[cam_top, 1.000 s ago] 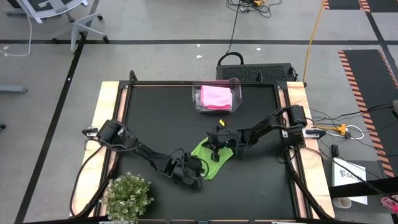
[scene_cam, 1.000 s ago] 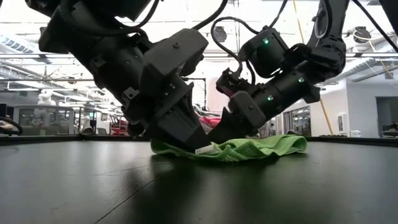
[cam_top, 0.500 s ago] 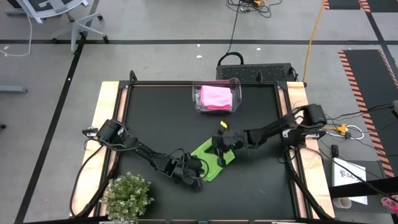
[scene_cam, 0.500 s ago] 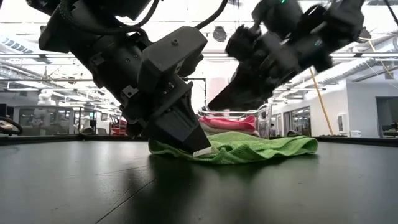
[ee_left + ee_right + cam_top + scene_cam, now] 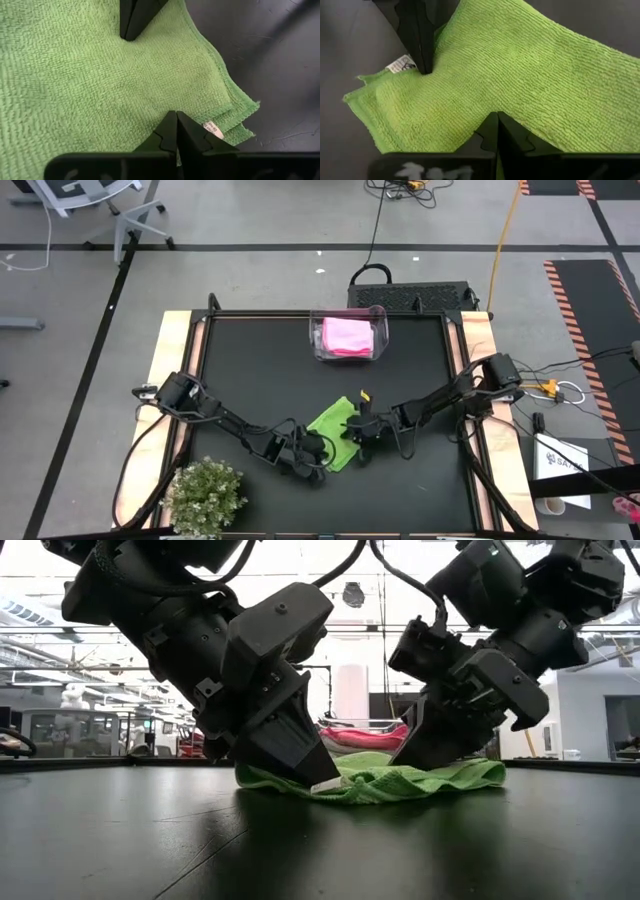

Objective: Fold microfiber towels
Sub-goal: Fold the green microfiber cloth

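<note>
Now I see both grippers, left and right, pinched onto the green towel; the bin holds the pink towel.

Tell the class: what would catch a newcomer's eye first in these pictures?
The lime green towel near the table's front middle, with the left gripper and right gripper both pressed shut onto it. Next, the pink towel in the clear bin at the back edge.

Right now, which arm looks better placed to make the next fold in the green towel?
Probably the right. Both grippers press shut on the green towel, but the left gripper pins the tagged layered corner, so the right gripper, nearer the towel's middle, could carry cloth over.
</note>
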You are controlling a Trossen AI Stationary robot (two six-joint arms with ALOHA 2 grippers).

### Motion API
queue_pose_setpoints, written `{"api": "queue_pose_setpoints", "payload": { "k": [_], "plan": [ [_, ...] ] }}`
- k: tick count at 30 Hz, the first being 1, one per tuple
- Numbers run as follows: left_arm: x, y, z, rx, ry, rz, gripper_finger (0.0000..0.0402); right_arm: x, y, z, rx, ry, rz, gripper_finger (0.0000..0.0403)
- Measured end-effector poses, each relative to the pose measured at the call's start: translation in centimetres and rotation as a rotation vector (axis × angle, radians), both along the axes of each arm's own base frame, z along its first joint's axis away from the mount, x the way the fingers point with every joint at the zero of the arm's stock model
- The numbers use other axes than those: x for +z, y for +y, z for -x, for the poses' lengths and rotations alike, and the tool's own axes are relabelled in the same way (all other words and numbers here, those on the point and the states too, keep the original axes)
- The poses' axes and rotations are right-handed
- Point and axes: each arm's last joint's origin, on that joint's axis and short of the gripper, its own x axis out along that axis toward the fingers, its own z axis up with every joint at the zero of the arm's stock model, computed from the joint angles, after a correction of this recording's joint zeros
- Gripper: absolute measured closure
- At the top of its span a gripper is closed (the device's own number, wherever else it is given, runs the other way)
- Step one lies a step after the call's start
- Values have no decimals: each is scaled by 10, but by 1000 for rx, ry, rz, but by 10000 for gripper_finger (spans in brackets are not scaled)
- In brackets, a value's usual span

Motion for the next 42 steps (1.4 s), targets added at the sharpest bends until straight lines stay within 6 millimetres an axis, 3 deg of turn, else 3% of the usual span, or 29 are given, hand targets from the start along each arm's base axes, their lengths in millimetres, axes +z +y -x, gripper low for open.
{"api": "queue_pose_setpoints", "payload": {
  "k": [5,9,16,24,29,37,42],
  "plan": [
    [0,0,0,5,-2,1,397,19,-7,4,-30,-20,-135,403],
    [0,0,0,6,-6,0,398,64,-14,5,-59,-149,-229,403],
    [1,0,-2,26,-39,-23,393,115,-30,31,-159,-214,-289,403],
    [2,0,-3,35,-54,-26,396,155,-38,62,-247,139,-221,402],
    [2,0,-3,36,-56,-28,394,149,-41,66,-264,240,-196,374],
    [2,0,-3,37,-57,-31,396,99,-51,58,-379,342,-319,271],
    [2,1,-3,43,-62,-45,396,75,-54,39,-337,273,-402,211]
  ]
}}
